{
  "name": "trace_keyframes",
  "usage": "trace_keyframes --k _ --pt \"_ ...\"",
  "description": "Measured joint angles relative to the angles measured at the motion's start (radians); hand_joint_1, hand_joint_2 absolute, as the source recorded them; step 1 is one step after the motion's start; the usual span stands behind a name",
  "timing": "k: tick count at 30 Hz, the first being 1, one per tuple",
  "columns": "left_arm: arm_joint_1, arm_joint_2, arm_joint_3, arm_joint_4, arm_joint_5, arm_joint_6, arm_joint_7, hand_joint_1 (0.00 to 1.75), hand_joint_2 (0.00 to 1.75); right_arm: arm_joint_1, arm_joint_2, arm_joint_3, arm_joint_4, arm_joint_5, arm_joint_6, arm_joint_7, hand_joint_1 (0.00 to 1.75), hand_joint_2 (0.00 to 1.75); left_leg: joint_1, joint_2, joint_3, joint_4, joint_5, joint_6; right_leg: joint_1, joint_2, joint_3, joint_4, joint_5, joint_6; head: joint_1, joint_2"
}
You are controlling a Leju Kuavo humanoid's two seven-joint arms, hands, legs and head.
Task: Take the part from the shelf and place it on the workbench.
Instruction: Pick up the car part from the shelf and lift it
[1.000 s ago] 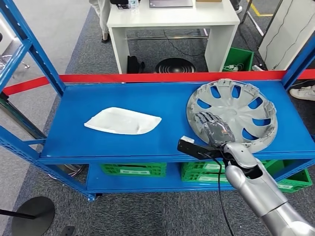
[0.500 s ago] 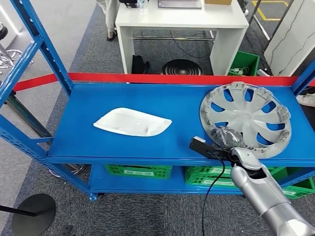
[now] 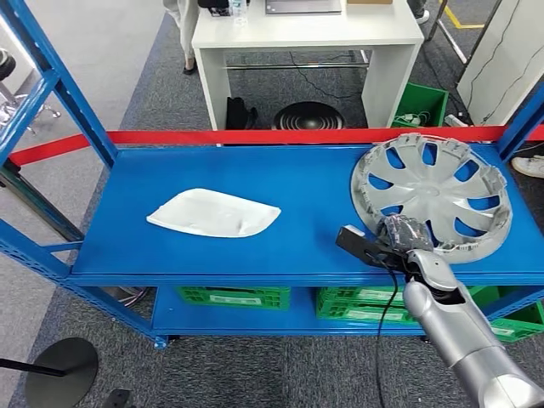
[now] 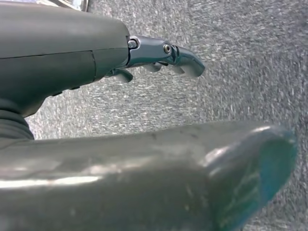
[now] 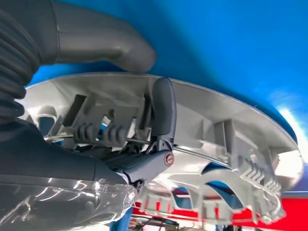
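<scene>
A silver hubcap (image 3: 436, 191) lies at the right end of the blue shelf (image 3: 308, 195). My right hand (image 3: 404, 234) grips its near rim, fingers curled over the edge. In the right wrist view the thumb (image 5: 109, 43) lies on one side of the hubcap's rim (image 5: 218, 125) and a dark finger (image 5: 163, 106) hooks over the ribbed inner side. A flat white plastic part (image 3: 212, 212) rests on the shelf's left-middle, untouched. My left hand (image 4: 72, 62) hangs over grey carpet, fingers apart and holding nothing.
A red rail (image 3: 257, 136) runs along the shelf's back and blue uprights (image 3: 58, 85) stand at its ends. Green crates (image 3: 231, 296) sit on the lower level. A white table (image 3: 308, 30) stands beyond, with a person's legs (image 3: 183, 25) beside it. A black round base (image 3: 61, 370) lies on the floor.
My right hand lay flat over the hubcap with fingers spread; its fingers have since curled onto the near rim. The whole view has shifted a little; the white part stays put.
</scene>
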Motion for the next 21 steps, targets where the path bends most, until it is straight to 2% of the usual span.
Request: trace_keyframes --k 2,4,5,6,8,9,10,12,13,14,15,16,18,19,20,21 --pt "0.0 0.0 0.0 0.0 -0.002 0.0 -0.001 0.0 0.0 0.001 0.001 -0.003 0.001 0.001 0.0 0.0 1.75 1.75 0.0 0.0 -0.025 0.05 -0.024 -0.001 0.001 -0.001 0.0 0.0 -0.001 -0.001 0.0 0.0" --pt "0.001 0.001 0.0 0.0 -0.004 0.0 -0.006 0.0 0.0 0.004 0.002 -0.012 0.005 0.004 -0.001 0.001 1.75 1.75 0.0 0.0 -0.08 0.16 -0.068 -0.003 0.002 -0.002 -0.001 0.0 -0.001 -0.003 0.0 0.0" --pt "0.002 0.002 0.0 0.0 -0.006 0.0 -0.009 0.0 0.0 0.006 0.003 -0.018 0.007 0.006 -0.001 0.0 1.75 1.75 0.0 0.0 -0.093 0.183 -0.064 -0.002 0.002 -0.003 0.0 0.0 -0.002 -0.004 0.0 0.0" --pt "0.002 0.003 0.0 0.0 -0.006 -0.002 -0.022 0.0 0.0 0.008 0.004 -0.03 0.01 0.007 -0.001 -0.004 1.75 1.75 -0.001 0.0 -0.071 0.135 -0.036 0.003 0.003 -0.003 0.0 0.0 -0.001 0.003 0.0 0.0" --pt "0.004 0.005 0.0 0.0 -0.008 -0.013 -0.058 0.0 0.0 0.015 0.004 -0.055 0.013 0.004 -0.003 -0.016 1.75 1.75 -0.001 0.001 0.001 -0.016 0.038 0.022 0.004 -0.002 -0.001 0.0 -0.004 0.023 0.0 0.0" --pt "0.005 0.007 0.0 0.0 -0.008 -0.02 -0.079 0.0 0.0 0.02 0.003 -0.066 0.014 0.001 -0.004 -0.023 1.75 1.75 -0.001 0.002 0.029 -0.074 0.057 0.033 0.005 -0.001 -0.008 0.015 -0.016 0.034 0.001 0.0" --pt "0.005 0.009 0.0 0.0 -0.009 -0.024 -0.092 0.0 0.0 0.025 0.002 -0.072 0.014 -0.003 -0.006 -0.028 1.75 1.75 0.0 0.002 0.03 -0.076 0.058 0.039 0.004 -0.001 -0.025 0.051 -0.039 0.04 0.003 0.0" --pt "0.005 0.012 0.0 0.0 -0.016 -0.027 -0.111 0.0 0.0 0.035 -0.002 -0.082 0.013 -0.009 -0.009 -0.036 1.75 1.75 0.0 0.002 0.032 -0.077 0.057 0.046 0.004 -0.002 -0.086 0.186 -0.103 0.044 0.007 0.0" --pt "0.006 0.012 -0.001 0.0 -0.021 -0.027 -0.117 0.0 0.0 0.04 -0.003 -0.085 0.012 -0.012 -0.012 -0.041 1.75 1.75 -0.001 0.002 0.033 -0.077 0.056 0.047 0.003 -0.002 -0.116 0.251 -0.126 0.046 0.008 0.0" --pt "0.006 0.012 -0.001 0.0 -0.027 -0.026 -0.121 0.0 0.0 0.045 -0.004 -0.089 0.01 -0.015 -0.014 -0.045 1.75 1.75 -0.001 0.002 0.034 -0.077 0.055 0.048 0.003 -0.002 -0.133 0.287 -0.132 0.047 0.008 0.0" --pt "0.006 0.013 -0.001 0.0 -0.031 -0.026 -0.123 0.0 0.0 0.049 -0.005 -0.092 0.006 -0.017 -0.016 -0.049 1.75 1.75 0.0 0.002 0.037 -0.077 0.054 0.048 0.003 -0.002 -0.131 0.282 -0.118 0.048 0.008 0.0" --pt "0.007 0.013 -0.002 0.0 -0.034 -0.026 -0.123 0.0 0.0 0.052 -0.006 -0.095 0.0 -0.02 -0.018 -0.052 1.75 1.75 0.002 0.001 0.04 -0.077 0.052 0.046 0.002 -0.002 -0.107 0.235 -0.087 0.049 0.008 0.0" --pt "0.007 0.013 -0.004 0.0 -0.041 -0.026 -0.124 0.0 0.0 0.059 -0.008 -0.101 -0.013 -0.024 -0.019 -0.054 1.75 1.75 0.002 -0.002 0.046 -0.075 0.047 0.038 -0.001 -0.004 -0.033 0.091 -0.025 0.051 0.01 0.0" --pt "0.007 0.014 -0.005 0.0 -0.043 -0.026 -0.124 0.0 0.0 0.062 -0.008 -0.103 -0.021 -0.027 -0.021 -0.057 1.75 1.75 0.001 -0.004 0.046 -0.074 0.045 0.032 -0.001 -0.003 -0.006 0.038 -0.01 0.048 0.01 0.0" --pt "0.007 0.015 -0.006 0.0 -0.045 -0.025 -0.124 0.0 0.0 0.067 -0.009 -0.106 -0.031 -0.033 -0.022 -0.062 1.75 1.75 -0.001 -0.005 0.046 -0.073 0.045 0.026 -0.001 -0.002 0.008 0.01 -0.007 0.044 0.009 0.0" --pt "0.007 0.017 -0.007 0.0 -0.047 -0.023 -0.127 0.0 0.0 0.073 -0.01 -0.11 -0.042 -0.045 -0.023 -0.072 1.75 1.75 -0.002 -0.006 0.045 -0.073 0.046 0.021 0.002 0.0 0.01 0.005 -0.011 0.037 0.007 0.0"
